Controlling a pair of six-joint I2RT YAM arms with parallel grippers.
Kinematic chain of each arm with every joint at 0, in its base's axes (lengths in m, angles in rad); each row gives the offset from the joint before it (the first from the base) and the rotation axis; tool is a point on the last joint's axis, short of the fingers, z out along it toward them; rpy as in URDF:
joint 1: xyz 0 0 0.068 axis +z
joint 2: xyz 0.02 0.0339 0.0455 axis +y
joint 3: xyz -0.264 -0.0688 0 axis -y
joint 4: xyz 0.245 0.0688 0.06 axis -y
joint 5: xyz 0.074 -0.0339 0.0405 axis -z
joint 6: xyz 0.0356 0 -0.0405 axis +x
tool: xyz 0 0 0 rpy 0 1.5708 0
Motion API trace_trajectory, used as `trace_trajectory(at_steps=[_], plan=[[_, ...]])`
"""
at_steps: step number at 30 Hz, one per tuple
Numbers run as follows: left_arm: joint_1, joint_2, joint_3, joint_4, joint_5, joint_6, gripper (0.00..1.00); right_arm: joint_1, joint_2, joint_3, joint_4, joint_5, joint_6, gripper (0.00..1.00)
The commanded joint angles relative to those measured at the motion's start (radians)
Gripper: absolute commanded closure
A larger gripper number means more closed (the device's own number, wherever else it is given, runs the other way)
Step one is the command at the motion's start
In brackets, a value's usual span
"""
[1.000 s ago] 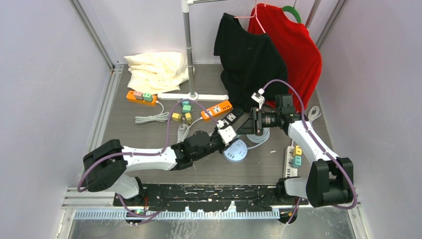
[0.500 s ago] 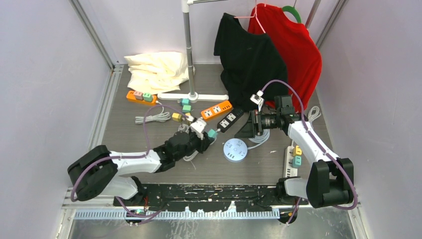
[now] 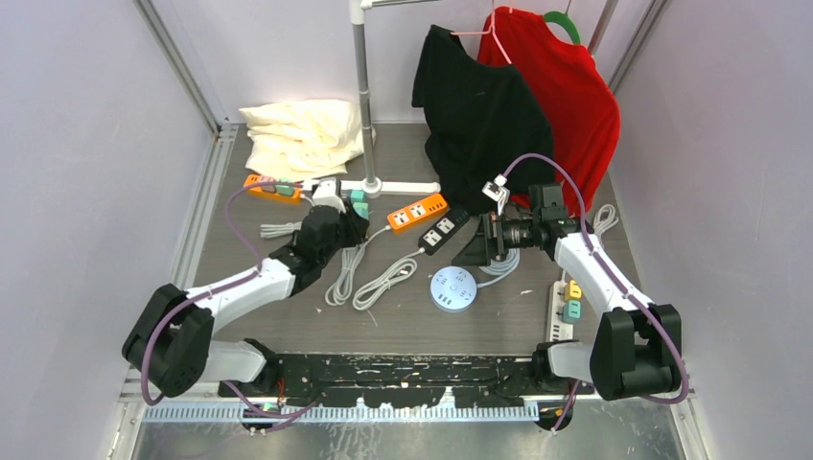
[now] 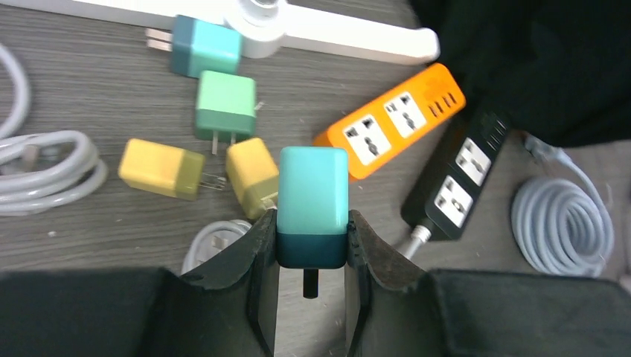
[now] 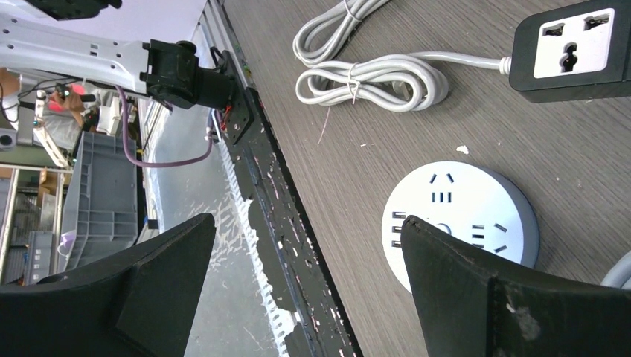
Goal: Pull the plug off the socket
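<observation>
A teal plug (image 4: 312,204) with a dark base and one black pin showing is clamped between my left gripper's (image 4: 312,249) fingers. It hangs clear of every socket, over several loose plugs (image 4: 225,105) on the table. In the top view my left gripper (image 3: 350,216) is at the back left of the middle. The black socket strip (image 3: 446,228) and the round white socket (image 3: 453,288) lie to its right. My right gripper (image 3: 476,247) stands open and empty beside the black strip (image 5: 573,52), above the round socket (image 5: 461,216).
An orange strip (image 3: 418,211) lies next to the black one. The rack's white foot (image 3: 374,185) and pole, a black shirt (image 3: 479,115) and a red shirt (image 3: 575,96) stand behind. White cable coils (image 3: 374,278), a cream cloth (image 3: 302,134) and a white strip (image 3: 566,307) are around.
My left arm has swung left and back, carrying the teal plug away from the black strip and round socket. My right gripper has opened and stayed in place.
</observation>
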Motion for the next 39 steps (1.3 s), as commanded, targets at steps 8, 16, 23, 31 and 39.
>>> trace_trajectory(at_steps=[8,16,23,31,39], plan=[[0.008,0.115,0.225,-0.189,-0.48,0.06,1.0,0.003,-0.019,0.016,-0.005,0.007,-0.031,0.0],[0.013,0.304,0.441,-0.382,-0.529,0.115,1.0,0.003,-0.01,0.016,-0.005,0.018,-0.035,0.0],[0.032,0.456,0.632,-0.563,-0.533,0.124,1.0,0.003,-0.001,0.016,-0.005,0.025,-0.038,0.0],[0.052,0.533,0.718,-0.646,-0.493,0.113,1.0,0.003,0.008,0.015,-0.006,0.027,-0.04,0.0],[0.075,0.55,0.728,-0.65,-0.428,0.111,1.0,0.003,0.006,0.013,-0.006,0.03,-0.043,0.0]])
